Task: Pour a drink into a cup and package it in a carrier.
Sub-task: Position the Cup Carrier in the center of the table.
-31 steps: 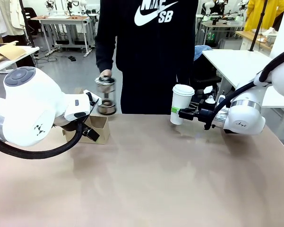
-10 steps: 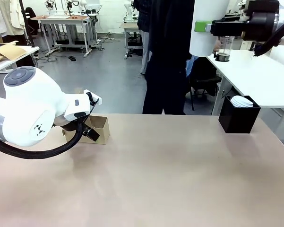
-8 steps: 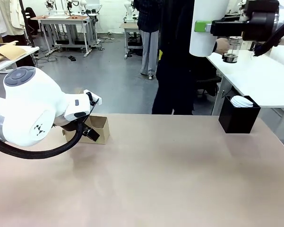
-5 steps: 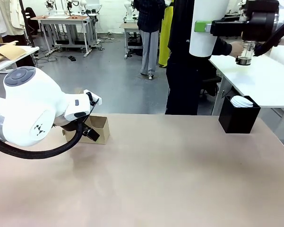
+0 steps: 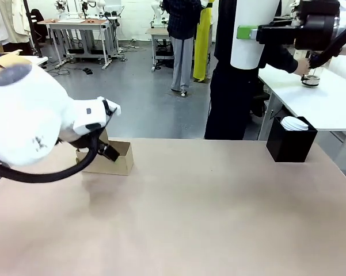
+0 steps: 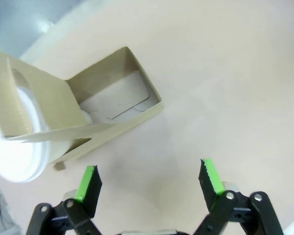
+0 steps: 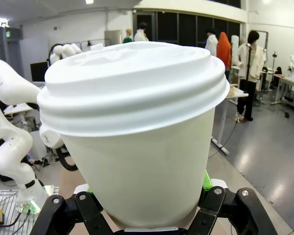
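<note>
Two grippers. Left of frame: left gripper, jaws wide and empty, beside the carrier. Upper right: right gripper clamped on the cup, held high. Lower it off-centre and you may snag the carrier and spill.

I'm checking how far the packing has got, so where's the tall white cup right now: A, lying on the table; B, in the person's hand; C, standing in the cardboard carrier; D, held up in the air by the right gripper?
D: the right gripper is shut on the cup, holding it high in the air, well away from the carrier down on the table.
</note>
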Available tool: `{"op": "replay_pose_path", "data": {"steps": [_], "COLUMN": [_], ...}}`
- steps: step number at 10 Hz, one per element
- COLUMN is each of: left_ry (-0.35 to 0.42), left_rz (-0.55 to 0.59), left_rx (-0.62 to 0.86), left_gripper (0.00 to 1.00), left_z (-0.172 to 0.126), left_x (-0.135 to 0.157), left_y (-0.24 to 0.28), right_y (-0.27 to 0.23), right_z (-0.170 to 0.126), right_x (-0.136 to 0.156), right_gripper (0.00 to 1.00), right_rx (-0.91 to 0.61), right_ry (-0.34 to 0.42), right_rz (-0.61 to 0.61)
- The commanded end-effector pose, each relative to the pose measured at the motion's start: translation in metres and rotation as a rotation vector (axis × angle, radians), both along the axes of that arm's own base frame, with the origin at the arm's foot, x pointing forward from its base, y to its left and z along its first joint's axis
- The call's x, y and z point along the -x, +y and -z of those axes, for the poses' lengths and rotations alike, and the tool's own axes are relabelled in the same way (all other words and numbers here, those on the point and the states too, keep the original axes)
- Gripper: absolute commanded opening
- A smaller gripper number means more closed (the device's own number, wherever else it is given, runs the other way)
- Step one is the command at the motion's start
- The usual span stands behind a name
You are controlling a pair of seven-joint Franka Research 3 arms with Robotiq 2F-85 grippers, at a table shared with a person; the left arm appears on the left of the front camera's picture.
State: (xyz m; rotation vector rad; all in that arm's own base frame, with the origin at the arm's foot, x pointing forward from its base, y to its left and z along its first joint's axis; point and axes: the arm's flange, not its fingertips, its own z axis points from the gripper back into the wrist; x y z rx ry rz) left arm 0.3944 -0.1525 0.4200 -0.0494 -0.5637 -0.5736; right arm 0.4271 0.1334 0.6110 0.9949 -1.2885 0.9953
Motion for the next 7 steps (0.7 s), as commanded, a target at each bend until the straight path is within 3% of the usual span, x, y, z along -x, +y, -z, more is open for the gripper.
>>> {"op": "replay_pose_path", "data": {"steps": [1,4,5,7], "left_ry": [0.056,0.078,0.12,0.164], "left_rz": [-0.039,-0.166,-0.214,-0.324], "left_rx": [0.045,0.027,0.044,0.068], "left_gripper": [1.0,1.0,1.0,1.0], "left_z": [-0.06,-0.128,-0.147,-0.155], "left_x": [0.013,0.011,-0.007,-0.049], "left_y": [-0.005,-0.012,-0.011,-0.004], "right_y": [0.003,0.003,0.003,0.003], "right_z": [-0.001,-0.001,-0.001,-0.001], "right_x": [-0.001,-0.001,-0.001,-0.001], "right_gripper": [0.8,0.8,0.8,0.8], "right_rx": [-0.005,-0.005,-0.005,-0.005], "right_ry": [-0.028,-0.028,-0.028,-0.028], "right_rz": [0.003,0.003,0.003,0.003]}}
